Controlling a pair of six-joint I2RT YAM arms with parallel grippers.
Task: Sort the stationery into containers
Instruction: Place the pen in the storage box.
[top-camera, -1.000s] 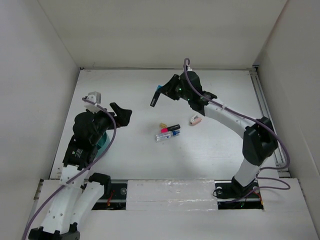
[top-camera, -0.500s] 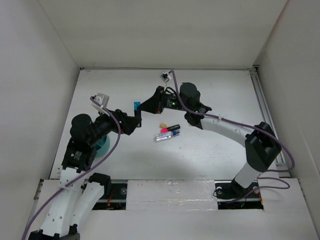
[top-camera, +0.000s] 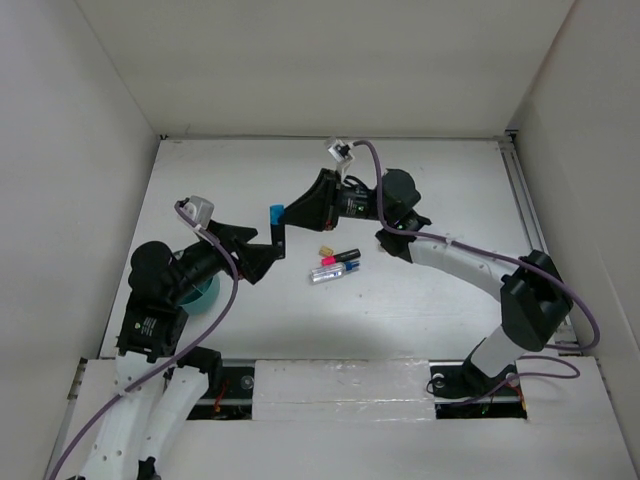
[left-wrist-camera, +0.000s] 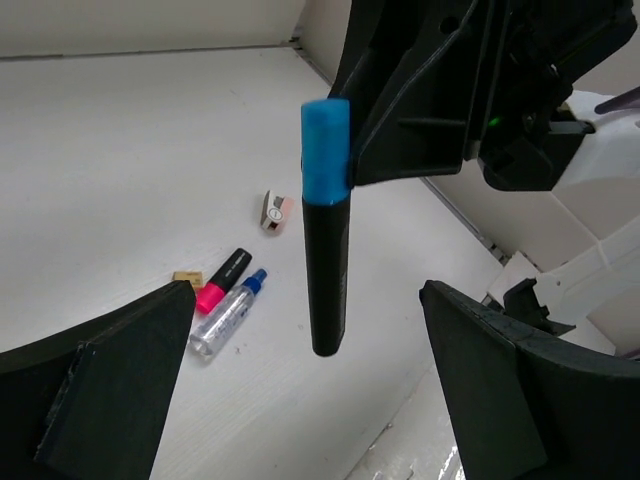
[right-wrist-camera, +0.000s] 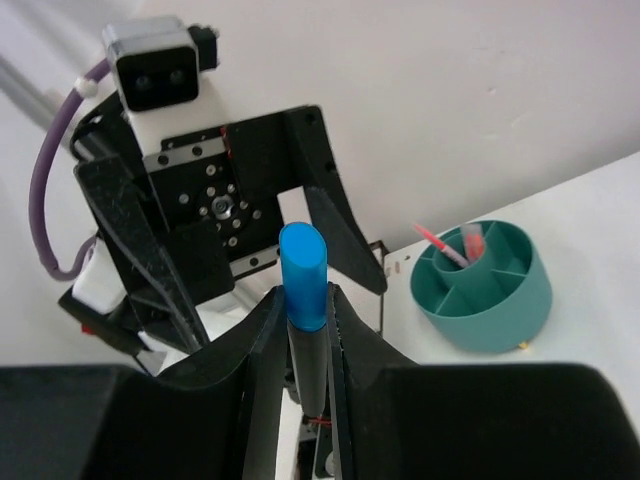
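My right gripper (top-camera: 287, 214) (right-wrist-camera: 303, 300) is shut on a black marker with a blue cap (top-camera: 274, 224) (left-wrist-camera: 327, 240) (right-wrist-camera: 302, 262), held in the air, cap up. My left gripper (top-camera: 260, 248) (left-wrist-camera: 320, 385) stands open around the marker's lower end, its fingers (left-wrist-camera: 115, 385) well apart from it. A pink-ended black marker (top-camera: 342, 257) (left-wrist-camera: 222, 281), a clear blue-capped bottle (top-camera: 328, 270) (left-wrist-camera: 228, 313) and a small beige piece (top-camera: 325, 250) lie mid-table. The pinkish pencil sharpener lies beyond them. The teal cup (top-camera: 203, 295) (right-wrist-camera: 490, 295) has compartments holding pink pens.
White walls close in the table on the left, back and right. The left arm covers part of the teal cup in the top view. A rail runs along the table's right edge (top-camera: 532, 230).
The right arm has swung left with the blue-capped marker. The left arm has reached forward and up, so its open fingers now flank the marker's lower end.
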